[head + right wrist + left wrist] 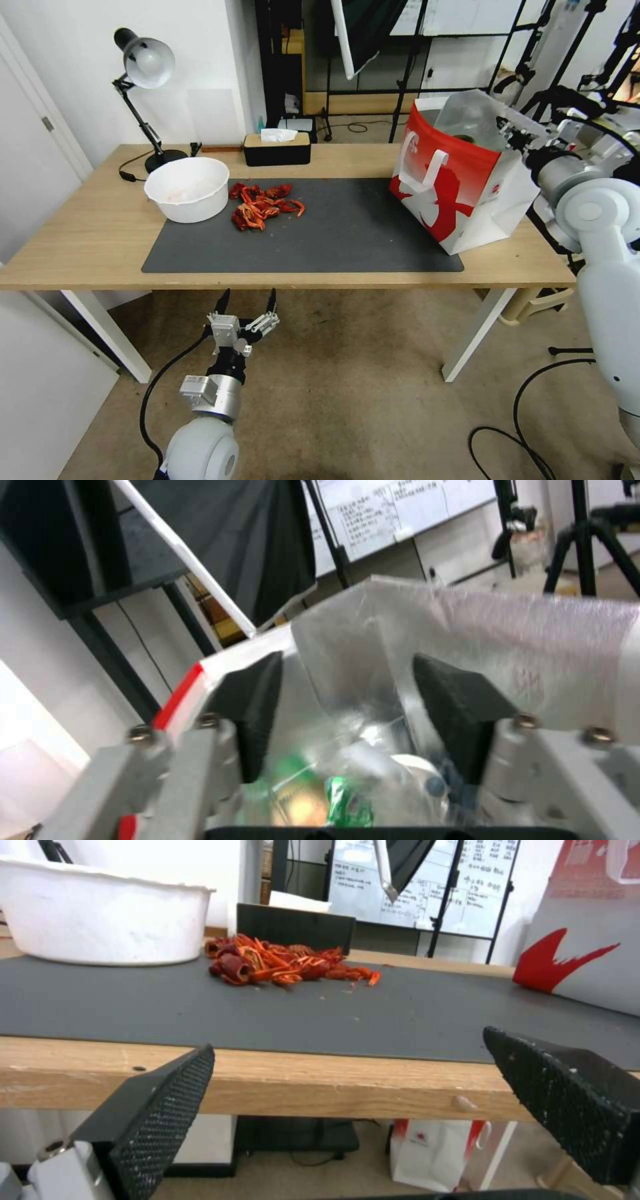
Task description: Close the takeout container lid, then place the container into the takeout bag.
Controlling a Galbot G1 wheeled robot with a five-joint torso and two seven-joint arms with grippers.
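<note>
Nearest you, your left gripper [247, 300] is just in front of the table's front edge, jaws apart. Farther off, your right gripper [347, 700] sits jaws apart over the boxy red-and-white paper takeout bag [460, 180]; something clear lies blurred inside.

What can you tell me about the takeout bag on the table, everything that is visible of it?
The takeout bag is a large boxy paper bag, red and white, with flat white handles and a silvery lining. It stands open and leaning on the right end of the wooden table, partly on the dark mat. The right gripper, open, is at its mouth. The right wrist view looks into the bag, where blurred clear packaging with green and white patches lies.
</note>
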